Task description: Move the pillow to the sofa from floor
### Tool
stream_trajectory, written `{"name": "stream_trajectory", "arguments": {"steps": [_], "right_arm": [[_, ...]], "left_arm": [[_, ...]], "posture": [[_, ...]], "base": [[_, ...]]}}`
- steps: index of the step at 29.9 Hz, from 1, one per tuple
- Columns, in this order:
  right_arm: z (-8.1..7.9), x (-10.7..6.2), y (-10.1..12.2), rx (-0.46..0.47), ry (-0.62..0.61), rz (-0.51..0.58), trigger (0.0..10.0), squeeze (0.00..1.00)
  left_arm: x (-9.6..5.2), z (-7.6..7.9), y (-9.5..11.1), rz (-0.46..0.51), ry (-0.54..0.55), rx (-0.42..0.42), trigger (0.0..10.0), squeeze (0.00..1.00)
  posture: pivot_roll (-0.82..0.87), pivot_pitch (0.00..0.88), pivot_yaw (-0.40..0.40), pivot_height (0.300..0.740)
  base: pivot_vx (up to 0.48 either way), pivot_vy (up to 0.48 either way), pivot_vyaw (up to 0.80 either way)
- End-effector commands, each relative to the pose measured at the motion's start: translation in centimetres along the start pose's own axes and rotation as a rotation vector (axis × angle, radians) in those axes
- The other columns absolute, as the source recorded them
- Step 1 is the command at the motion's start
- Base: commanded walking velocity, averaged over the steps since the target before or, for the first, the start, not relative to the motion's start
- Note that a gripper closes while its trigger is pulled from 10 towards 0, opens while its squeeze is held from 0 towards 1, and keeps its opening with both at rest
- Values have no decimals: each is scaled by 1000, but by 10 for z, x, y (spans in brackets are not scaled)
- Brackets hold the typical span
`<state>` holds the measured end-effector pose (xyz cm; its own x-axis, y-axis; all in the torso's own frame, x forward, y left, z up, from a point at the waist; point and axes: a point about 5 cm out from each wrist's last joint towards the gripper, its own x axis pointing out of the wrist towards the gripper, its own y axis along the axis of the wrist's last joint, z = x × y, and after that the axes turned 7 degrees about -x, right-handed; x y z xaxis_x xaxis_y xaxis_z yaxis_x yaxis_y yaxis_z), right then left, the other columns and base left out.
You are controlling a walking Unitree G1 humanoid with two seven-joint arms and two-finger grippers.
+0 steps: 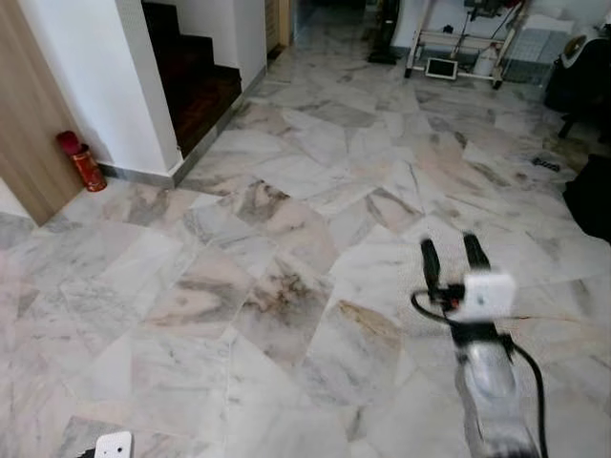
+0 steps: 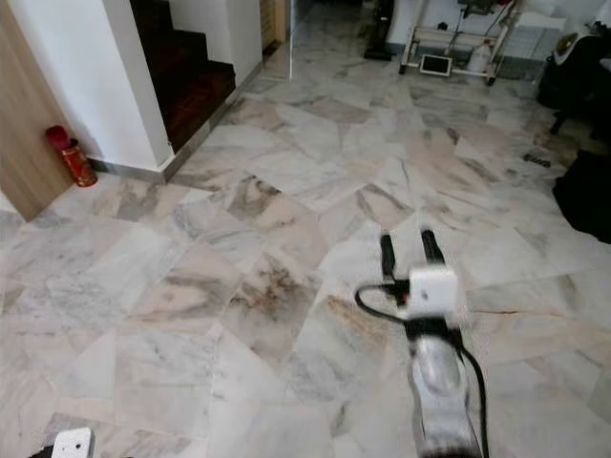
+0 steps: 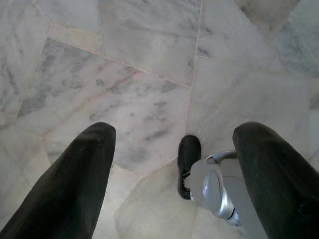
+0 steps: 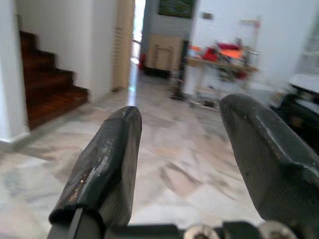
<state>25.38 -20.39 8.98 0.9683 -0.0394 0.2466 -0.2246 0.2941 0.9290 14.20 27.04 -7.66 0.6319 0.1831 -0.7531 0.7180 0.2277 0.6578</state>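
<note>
Search step: no pillow or sofa on the marble floor (image 1: pixel 286 191) ahead, so next move calls for turning to find them. Right hand (image 1: pixel 454 254) raised forward, 2 fingers apart, holding nothing. Left hand (image 3: pixel 174 174) hangs over the floor, fingers wide, empty.

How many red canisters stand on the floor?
1: the red canister stands upright on the marble floor by the wooden panel, far left. Others may be hidden.

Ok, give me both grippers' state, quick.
Left gripper: open, fingers spread, holding nothing, pointing down at the marble floor.
Right gripper: open, holding nothing, raised forward over the floor.
</note>
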Motion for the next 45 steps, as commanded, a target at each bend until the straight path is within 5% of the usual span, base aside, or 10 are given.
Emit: {"name": "stream_trajectory", "arguments": {"steps": [1,6,8,11,12,15,19,26,31,45], "right_arm": [[7,-5,8,-4,-37,16,10000,0],[20,-38,16,-31,-128,-66,10000,0],[28,-63,13,-9,-201,-191,10000,0],[25,-76,-19,-15,-172,-388,10000,0],[19,-84,-54,52,-143,-541,10000,0],[18,-96,-106,63,-151,-791,10000,0],[16,-115,-136,-19,-66,-1048,10000,0],[11,-189,-154,23,1,-1427,10000,0],[-7,-208,-155,105,103,-1498,10000,0],[-36,-187,-153,180,152,-1448,10000,0]], "left_arm": [[0,-2,1,-2,6,8,10000,0],[0,-4,3,-2,6,27,10000,0],[0,-6,4,-1,9,32,10000,0],[0,-6,4,-2,12,32,10000,0],[0,-5,4,-5,14,31,10000,0],[1,-3,5,-10,13,28,10000,0],[2,-1,5,-14,9,27,10000,0],[2,-1,3,-28,19,24,10000,0],[1,-2,0,-43,20,27,10000,0],[-1,-2,-15,-179,-6,116,10000,0]], "posture": [[-32,0,-30,740],[-47,0,-26,740],[-58,0,-19,740],[-65,0,-14,740],[-66,0,-15,740],[-59,0,-7,740],[-62,0,-8,740],[-17,0,-33,740],[-19,0,-25,740],[-14,0,-55,740]], "base": [[0,0,0],[0,0,0],[0,0,0],[0,0,0],[0,0,0],[0,0,0],[0,0,0],[0,0,0],[0,0,0],[0,0,0]]}}
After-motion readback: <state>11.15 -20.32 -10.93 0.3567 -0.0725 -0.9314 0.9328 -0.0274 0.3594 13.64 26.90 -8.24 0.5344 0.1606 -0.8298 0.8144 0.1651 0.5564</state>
